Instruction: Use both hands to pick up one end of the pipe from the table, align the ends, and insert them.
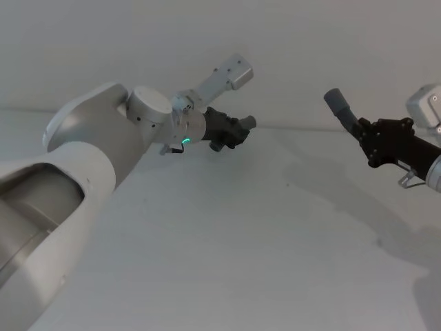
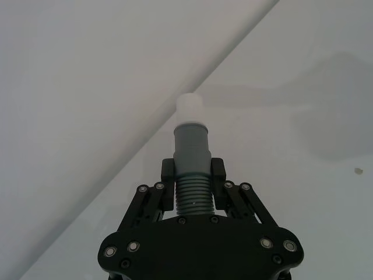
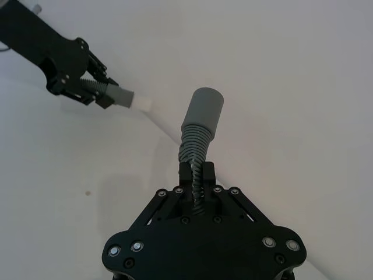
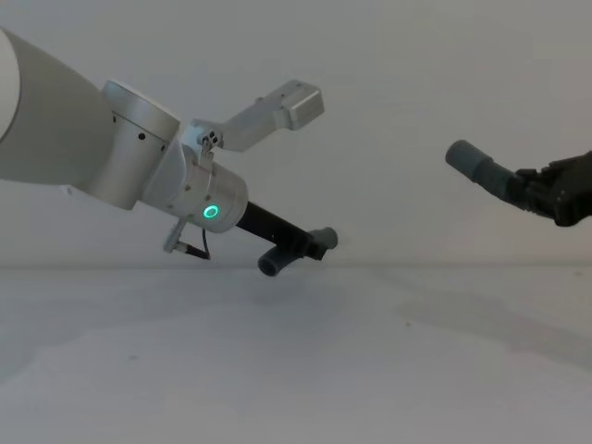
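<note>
My left gripper (image 1: 236, 131) is shut on the short curved pipe piece (image 4: 298, 252) and holds it above the table (image 1: 241, 241). The piece's narrow grey cuff (image 2: 191, 143) ends in a pale tip and points toward the right arm. My right gripper (image 1: 364, 133) is shut on the ribbed hose (image 3: 194, 146), whose wider, darker cuff (image 1: 337, 103) sticks up and to the left. The rest of that hose is hidden behind the gripper. The two cuffs face each other with a wide gap between them (image 4: 472, 162). In the right wrist view the left gripper (image 3: 93, 93) sits farther off.
The pale table (image 4: 324, 370) stretches below both arms, with a plain wall behind. My left arm, with its green light ring (image 4: 211, 212), fills the left side of the head view.
</note>
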`<state>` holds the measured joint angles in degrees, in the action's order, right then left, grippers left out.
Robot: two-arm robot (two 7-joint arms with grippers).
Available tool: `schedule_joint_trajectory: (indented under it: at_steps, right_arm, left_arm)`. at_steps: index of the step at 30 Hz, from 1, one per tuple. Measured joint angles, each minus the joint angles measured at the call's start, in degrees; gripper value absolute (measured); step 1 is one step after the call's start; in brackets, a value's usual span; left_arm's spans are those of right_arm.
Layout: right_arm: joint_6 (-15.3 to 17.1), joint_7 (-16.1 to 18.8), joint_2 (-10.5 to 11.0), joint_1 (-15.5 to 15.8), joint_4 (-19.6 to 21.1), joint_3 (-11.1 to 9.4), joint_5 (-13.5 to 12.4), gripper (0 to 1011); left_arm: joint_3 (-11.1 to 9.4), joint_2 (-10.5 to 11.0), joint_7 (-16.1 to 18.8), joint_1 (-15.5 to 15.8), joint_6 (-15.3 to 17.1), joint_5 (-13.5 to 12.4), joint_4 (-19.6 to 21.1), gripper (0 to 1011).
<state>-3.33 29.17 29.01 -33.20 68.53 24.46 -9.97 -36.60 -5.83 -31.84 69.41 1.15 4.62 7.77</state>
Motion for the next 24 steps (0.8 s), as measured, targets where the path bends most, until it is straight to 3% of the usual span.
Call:
schedule_joint_trajectory:
  at_steps: [17,24]
  right_arm:
    - [9.7,-0.6,-2.0,4.0,6.3,-1.8,-4.8,84]
    - [11.6,-1.0,-2.1,4.9,7.5,-2.0,-5.6,84]
  left_arm:
    - [-0.1,-0.1,-0.1,0.2,-0.2,0.0,-0.4,347]
    - [0.0,-0.1,-0.1,0.3,-0.2,0.0,-0.4,347]
